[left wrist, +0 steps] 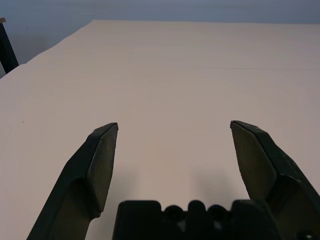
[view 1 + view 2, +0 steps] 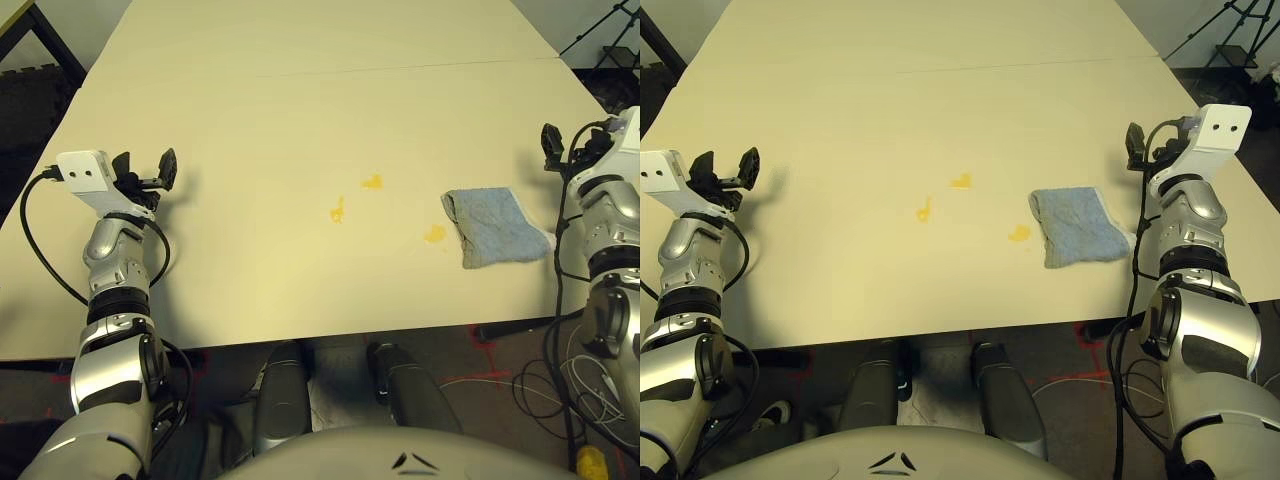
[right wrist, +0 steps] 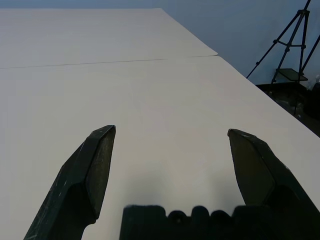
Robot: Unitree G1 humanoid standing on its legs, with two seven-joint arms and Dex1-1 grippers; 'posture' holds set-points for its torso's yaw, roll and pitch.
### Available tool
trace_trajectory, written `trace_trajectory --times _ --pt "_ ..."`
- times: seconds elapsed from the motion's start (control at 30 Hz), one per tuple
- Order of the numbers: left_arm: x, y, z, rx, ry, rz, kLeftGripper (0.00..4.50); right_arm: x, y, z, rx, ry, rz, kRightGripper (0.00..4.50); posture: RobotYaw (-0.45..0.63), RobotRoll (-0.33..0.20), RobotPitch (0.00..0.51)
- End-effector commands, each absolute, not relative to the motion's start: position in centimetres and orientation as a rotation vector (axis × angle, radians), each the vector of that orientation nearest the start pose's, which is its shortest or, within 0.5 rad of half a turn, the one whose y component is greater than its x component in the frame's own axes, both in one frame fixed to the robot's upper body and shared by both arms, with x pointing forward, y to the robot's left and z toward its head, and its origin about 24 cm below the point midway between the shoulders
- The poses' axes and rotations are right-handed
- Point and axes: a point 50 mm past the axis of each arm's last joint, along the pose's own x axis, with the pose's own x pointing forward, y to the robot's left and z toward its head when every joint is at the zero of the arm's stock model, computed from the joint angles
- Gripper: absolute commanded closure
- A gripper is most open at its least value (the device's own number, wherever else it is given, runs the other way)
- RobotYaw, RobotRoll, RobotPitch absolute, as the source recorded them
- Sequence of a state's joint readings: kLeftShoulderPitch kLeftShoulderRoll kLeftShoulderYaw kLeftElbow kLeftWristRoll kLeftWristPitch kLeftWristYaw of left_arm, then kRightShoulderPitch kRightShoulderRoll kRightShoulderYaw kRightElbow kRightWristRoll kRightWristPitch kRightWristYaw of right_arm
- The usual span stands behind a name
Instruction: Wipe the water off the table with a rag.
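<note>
A wide cream table (image 2: 300, 90) stretches ahead of me, matte and bare, with a thin seam (image 2: 400, 68) running across its far half and dark floor beyond its edges; a tripod (image 3: 292, 42) stands off past the far right corner. Starting at my left, my left gripper (image 2: 150, 172) hovers over the left side of the tabletop, jaws spread wide with nothing between them, and bare table lies ahead of its fingers (image 1: 102, 160). Moving toward the middle, the water shows as three small yellow-orange blotches: one (image 2: 337, 212) nearest centre, a second (image 2: 372, 181) a little farther back and to its right, and a third (image 2: 434, 234) lying just beside the left edge of the rag (image 2: 493, 227). The rag is a grey-blue terry cloth lying flat and loosely folded on the right part of the table, its whitish edge turned toward the right rim. My right gripper (image 2: 1145, 145) hangs near the right edge of the table, beyond and to the right of the rag, also wide open and empty. I judge the cloth to be light, soft and limp, so it will bunch and drag rather than slide stiffly. The best hold looks like its thicker far fold, pinched from above with my right fingers, leaving the flat body free to sweep left across the blotches.
</note>
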State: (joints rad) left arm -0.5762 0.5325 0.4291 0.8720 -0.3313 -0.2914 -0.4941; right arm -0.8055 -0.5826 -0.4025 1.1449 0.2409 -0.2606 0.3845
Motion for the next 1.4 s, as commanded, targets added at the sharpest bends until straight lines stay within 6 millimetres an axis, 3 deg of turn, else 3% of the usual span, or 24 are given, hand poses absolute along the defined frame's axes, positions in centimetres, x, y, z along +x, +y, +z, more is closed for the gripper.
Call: trace_trajectory --times 0.03,0.67,0.77,1.03,1.4 --pt "32.2 33.3 11.3 -0.016 -0.208 0.059 0.00 34.9 -33.6 12.5 0.035 -0.106 -0.163 0.04 0.14 0.000 0.175" --pt "33.0 32.3 12.4 -0.031 -0.220 -0.072 0.00 34.3 -33.9 11.6 0.043 -0.094 -0.181 0.04 0.14 0.000 0.176" --pt "32.8 31.6 12.7 -0.047 -0.245 -0.189 0.00 34.4 -33.8 11.6 0.042 -0.092 -0.179 0.04 0.14 0.000 0.176" --pt "30.0 27.8 13.6 -0.065 -0.213 -0.720 0.00 34.5 -33.7 11.7 0.040 -0.086 -0.175 0.04 0.16 0.000 0.176" --pt "27.0 25.6 12.9 0.103 -0.046 -1.140 0.00 34.4 -34.0 11.7 0.043 -0.068 -0.169 0.04 0.17 0.000 0.178"
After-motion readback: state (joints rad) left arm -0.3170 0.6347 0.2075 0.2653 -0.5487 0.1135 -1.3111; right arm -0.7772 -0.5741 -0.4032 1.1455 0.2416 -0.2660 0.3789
